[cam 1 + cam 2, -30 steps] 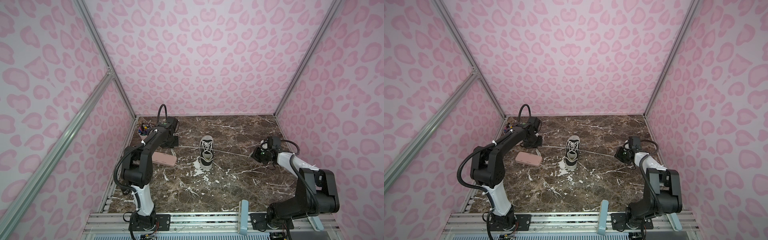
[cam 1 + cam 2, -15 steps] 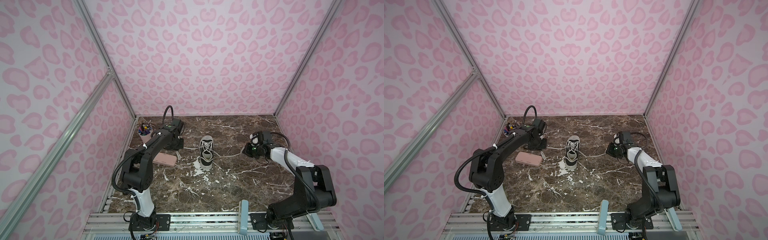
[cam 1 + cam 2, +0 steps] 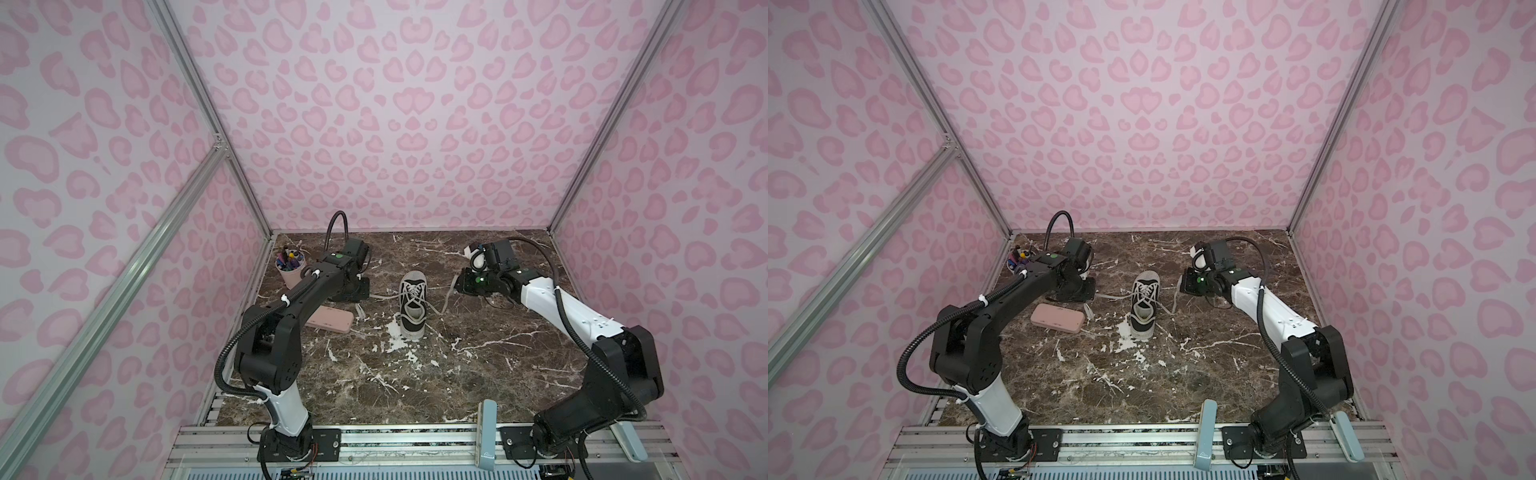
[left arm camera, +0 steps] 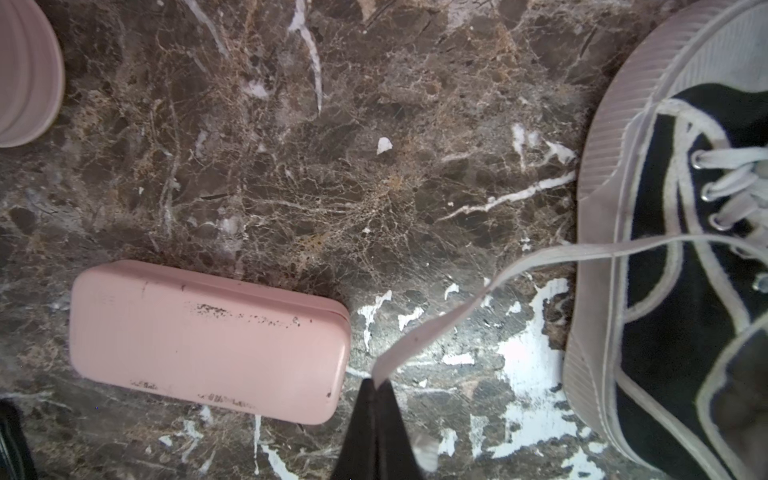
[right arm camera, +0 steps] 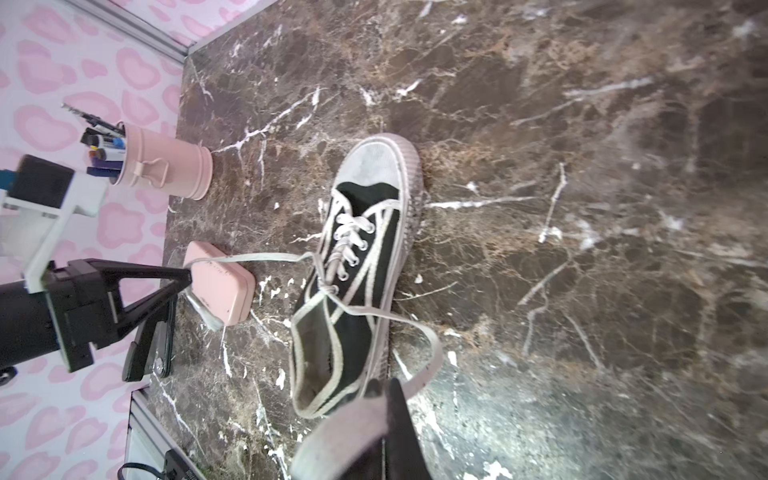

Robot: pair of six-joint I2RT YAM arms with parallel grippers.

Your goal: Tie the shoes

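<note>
One sneaker (image 3: 412, 305) mid-bench, toe toward the back edge. Left gripper (image 4: 376, 384) pinches the left lace (image 4: 478, 299), right gripper (image 5: 384, 386) pinches the right lace (image 5: 428, 353). Bench (image 3: 457, 374): brown marble, white veins. One pink case (image 3: 330, 324) near the left edge, one pen cup (image 3: 291, 274) in the back-left corner. Three pink leopard-print walls (image 3: 395, 124).

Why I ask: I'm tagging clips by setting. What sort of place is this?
Probably a robot lab test cell, not a home: two robot arms bolted to an aluminium rail, pink-patterned walls on metal framing, and one sneaker staged on the marble-look tabletop.
</note>
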